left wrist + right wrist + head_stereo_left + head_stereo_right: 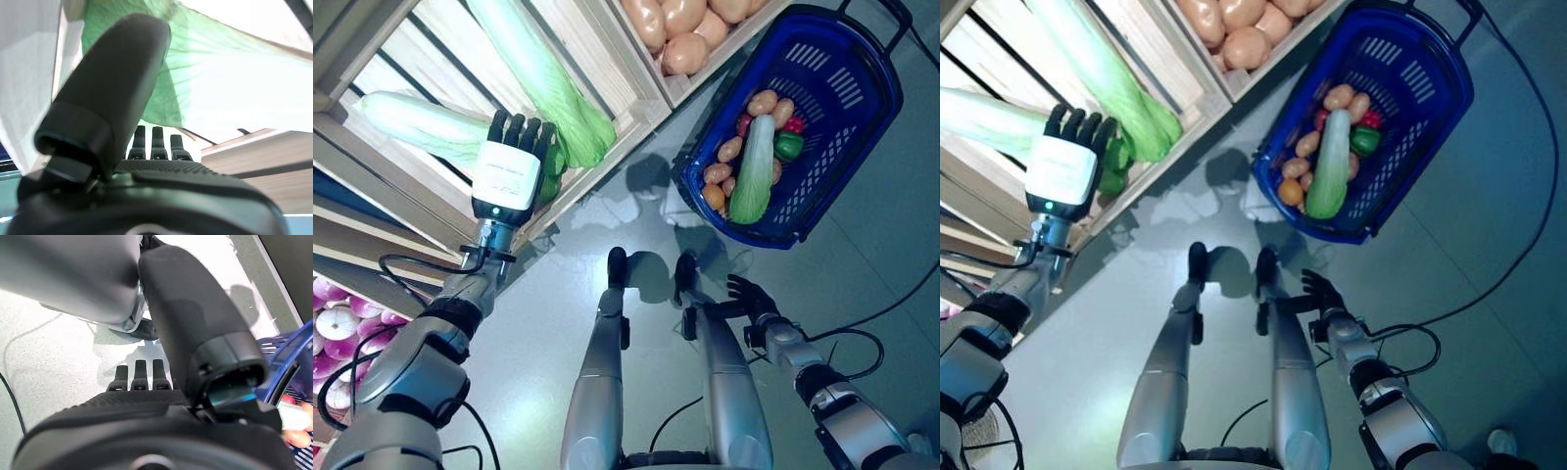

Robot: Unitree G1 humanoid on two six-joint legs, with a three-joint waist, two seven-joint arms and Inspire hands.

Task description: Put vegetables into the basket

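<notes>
Left hand (509, 166): fingers straight, reaching onto cabbage (421, 122) in wooden crate (607, 157) | Right hand (751, 297): relaxed, empty, low above floor | Basket (862, 127): on floor, holding cabbage, potatoes, peppers

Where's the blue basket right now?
The blue basket sits on the floor ahead on the robot's right, beside the potato crate, already holding a cabbage and smaller vegetables.

The left arm is stretched up and fwd, its left hand (510, 162) with fingers straight, relaxed. The right arm hangs low; the right hand (751, 297) has loose, uncurled fingers, holding nothing.
</notes>
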